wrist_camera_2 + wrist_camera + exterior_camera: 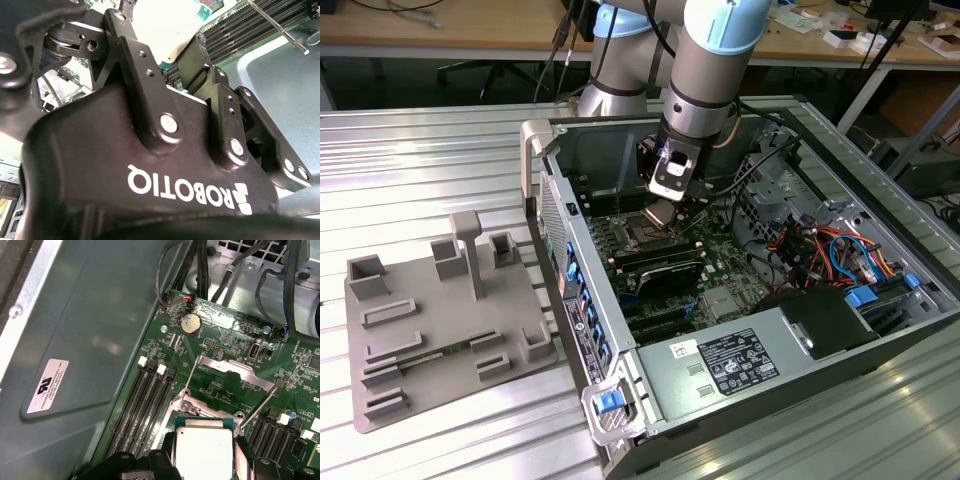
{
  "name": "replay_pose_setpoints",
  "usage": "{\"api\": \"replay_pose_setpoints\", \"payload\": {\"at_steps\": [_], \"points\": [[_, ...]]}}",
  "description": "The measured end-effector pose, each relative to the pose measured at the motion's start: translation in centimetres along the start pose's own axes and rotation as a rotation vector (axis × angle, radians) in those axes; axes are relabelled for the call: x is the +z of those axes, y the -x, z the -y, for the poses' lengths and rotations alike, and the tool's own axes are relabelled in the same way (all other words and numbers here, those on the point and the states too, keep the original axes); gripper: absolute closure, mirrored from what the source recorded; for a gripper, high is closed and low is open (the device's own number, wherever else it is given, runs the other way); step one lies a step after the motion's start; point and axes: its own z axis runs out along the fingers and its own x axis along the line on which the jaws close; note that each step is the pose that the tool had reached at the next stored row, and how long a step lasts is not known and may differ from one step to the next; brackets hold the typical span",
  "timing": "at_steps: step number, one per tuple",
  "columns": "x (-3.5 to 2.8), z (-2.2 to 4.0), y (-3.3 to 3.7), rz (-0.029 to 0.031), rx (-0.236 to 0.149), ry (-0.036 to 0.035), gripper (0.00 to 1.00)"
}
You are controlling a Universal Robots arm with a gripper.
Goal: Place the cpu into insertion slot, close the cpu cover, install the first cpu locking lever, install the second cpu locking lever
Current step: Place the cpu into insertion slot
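The end effector (205, 454) grips the chip (202, 440) between its fingers. The chip hangs over the socket (188, 406), whose cover (235, 368) stands open.

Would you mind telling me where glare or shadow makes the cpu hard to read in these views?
Second wrist view: the cpu, held in the gripper, is washed out almost white, and the gripper's body is near black. First wrist view: the cpu's top glares pale, its rim distinct. Exterior view: even lighting, with bright streaks on the ribbed table.
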Motion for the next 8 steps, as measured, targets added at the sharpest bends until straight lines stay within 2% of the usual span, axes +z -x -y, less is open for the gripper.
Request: {"api": "replay_pose_setpoints", "payload": {"at_steps": [8], "points": [[0.05,0.01,0.0,0.0012,0.013,0.0003,0.45]]}}
